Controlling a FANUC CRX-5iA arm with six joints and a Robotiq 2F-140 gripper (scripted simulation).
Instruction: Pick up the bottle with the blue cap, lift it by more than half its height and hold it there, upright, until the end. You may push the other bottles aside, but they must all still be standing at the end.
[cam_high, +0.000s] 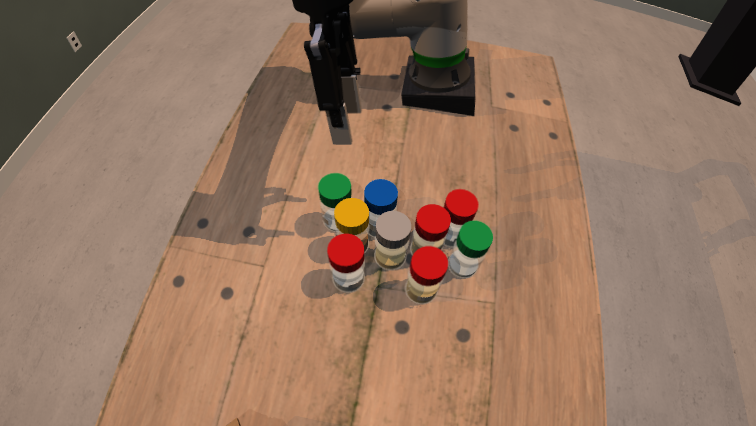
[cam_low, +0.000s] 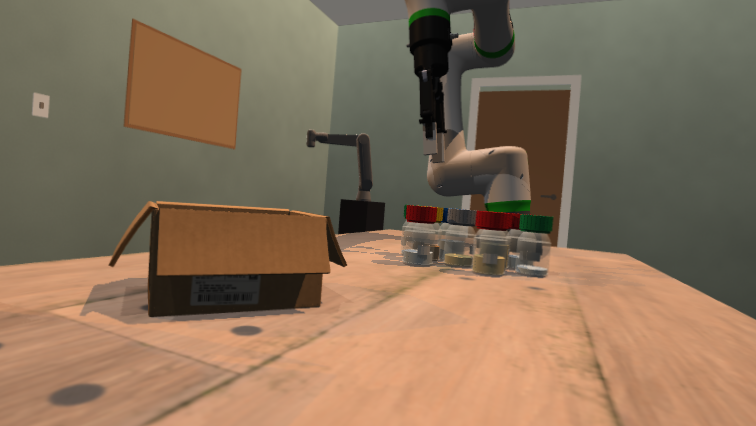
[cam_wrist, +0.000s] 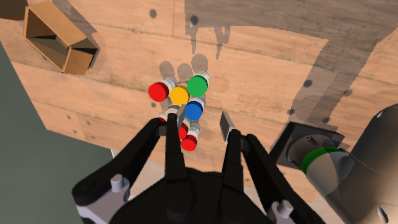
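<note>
The bottle with the blue cap (cam_high: 380, 195) stands upright on the wooden table at the back of a tight cluster of bottles. It also shows in the wrist view (cam_wrist: 193, 110). A green-capped bottle (cam_high: 334, 189) and a yellow-capped bottle (cam_high: 351, 215) stand to its left, a grey-capped bottle (cam_high: 393, 230) in front of it. My gripper (cam_high: 338, 124) hangs high above the table, behind and left of the cluster. Its fingers are half open and hold nothing. In the exterior view the gripper (cam_low: 433, 145) is well above the caps.
Several red-capped bottles (cam_high: 432, 222) and a second green-capped bottle (cam_high: 474, 239) stand on the cluster's right and front. An open cardboard box (cam_low: 232, 256) stands upright far from the bottles. The robot base (cam_high: 439, 79) stands at the table's back.
</note>
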